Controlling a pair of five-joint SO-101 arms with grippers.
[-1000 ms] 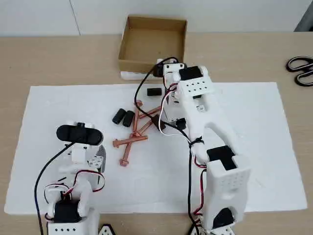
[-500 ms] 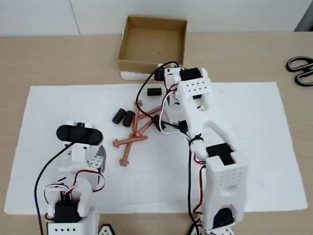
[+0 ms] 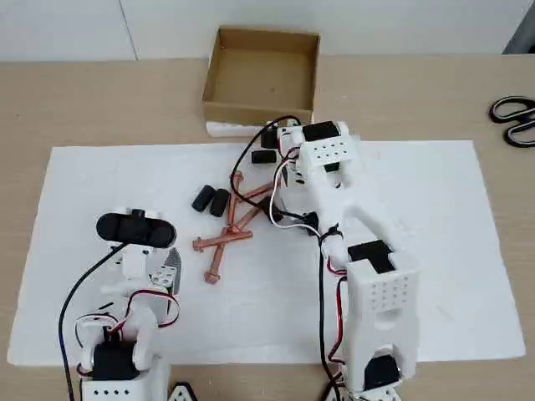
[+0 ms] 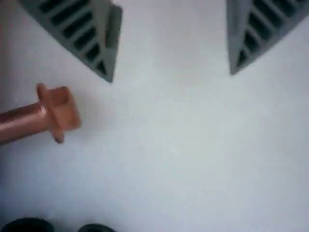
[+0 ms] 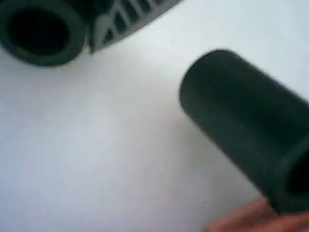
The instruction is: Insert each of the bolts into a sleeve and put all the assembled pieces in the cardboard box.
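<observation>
Two black sleeves (image 3: 201,198) lie side by side, touching, on the white sheet (image 3: 418,209), just left of a loose heap of copper bolts (image 3: 224,240); a third sleeve (image 3: 264,156) lies just beside the right gripper (image 3: 276,144), near the cardboard box (image 3: 259,75); whether that gripper is open or closed I cannot tell; the left gripper (image 4: 171,72) hangs open over bare sheet, one bolt head (image 4: 58,113) near a finger; scissors (image 3: 512,119) lie on the wooden table (image 3: 84,100), well apart.
</observation>
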